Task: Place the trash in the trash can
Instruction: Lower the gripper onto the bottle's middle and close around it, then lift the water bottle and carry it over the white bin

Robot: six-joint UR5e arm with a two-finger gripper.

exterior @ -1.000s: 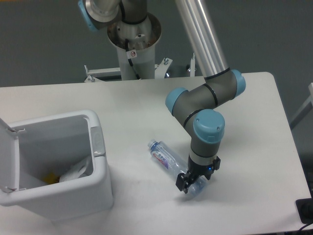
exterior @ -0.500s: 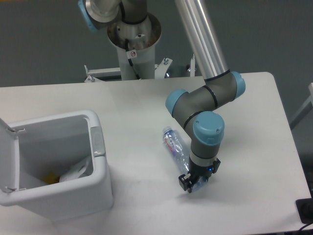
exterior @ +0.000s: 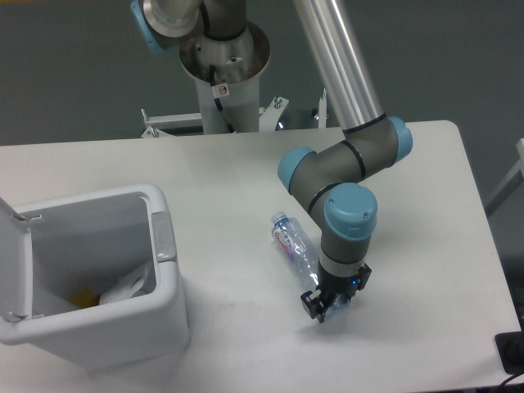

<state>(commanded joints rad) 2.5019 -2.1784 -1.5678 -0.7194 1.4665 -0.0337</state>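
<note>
A clear plastic bottle [exterior: 293,246] with a pale blue cap and red-blue label lies on the white table, right of centre, its cap pointing up-left. My gripper [exterior: 327,307] points down at the bottle's base end with its fingers closed around it; the base is largely hidden by the fingers. The white trash can [exterior: 168,246] stands at the front left, well apart from the bottle, with its lid [exterior: 12,262] flipped open to the left. Inside it lie whitish crumpled material [exterior: 131,282] and something yellow [exterior: 82,299].
The arm's pedestal [exterior: 223,74] rises at the back edge of the table, with a metal bracket [exterior: 164,123] beside it. The table's right edge [exterior: 483,221] runs close to the arm's elbow. A dark object [exterior: 512,352] sits at the bottom right corner.
The bottle has swung about its base: the cap end moved right and toward the back. The gripper stayed almost in place as its fingers closed. In the last half second almost nothing moved.
</note>
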